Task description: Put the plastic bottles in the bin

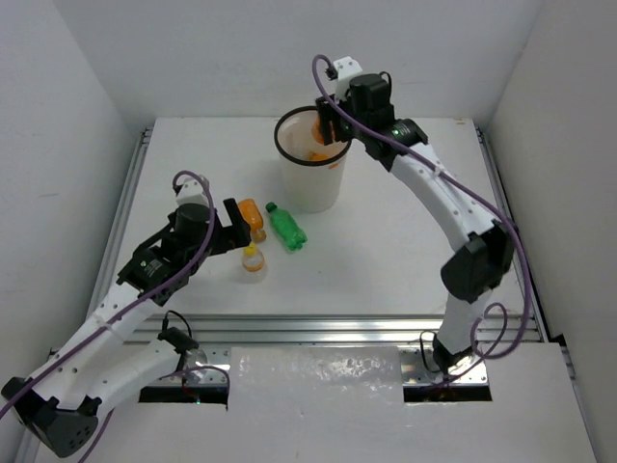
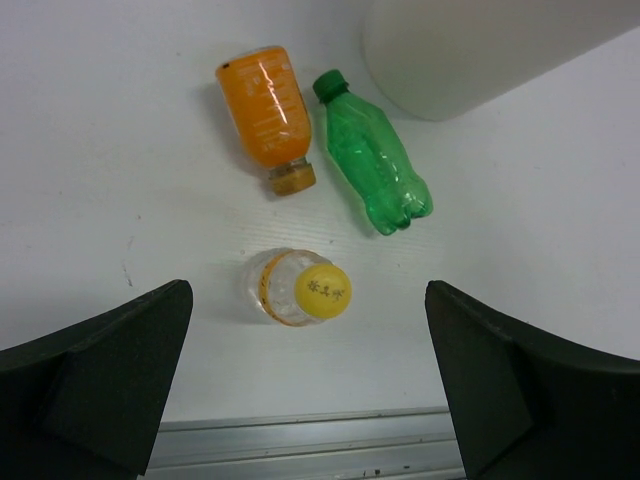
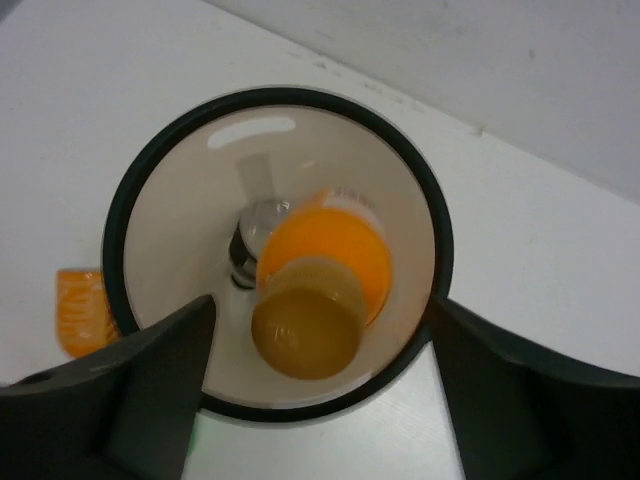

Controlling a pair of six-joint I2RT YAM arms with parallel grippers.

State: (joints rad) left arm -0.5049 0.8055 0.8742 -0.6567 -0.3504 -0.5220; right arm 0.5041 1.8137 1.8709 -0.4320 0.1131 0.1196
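**Three bottles outside bin**

Left gripper (image 2: 308,295), spread, hangs over the upright capped bottle (image 2: 297,287). Beyond lie an orange bottle (image 2: 265,105) and a green bottle (image 2: 375,165), near the bin (image 1: 310,183). Right gripper (image 3: 322,305), spread, hovers above it, with a second orange bottle (image 3: 325,250) inside.

Looking straight down into bin (image 3: 112,215), black rim ringing it. Showing orange bottle (image 3: 335,248) inside bin, cap facing up, clear bottle (image 3: 258,222) deeper beside it. Holding right gripper (image 3: 320,325) fingers spread wide above bin's rim, gripping nothing. Showing second orange bottle (image 3: 78,310) lying outside bin, just beside its left side.
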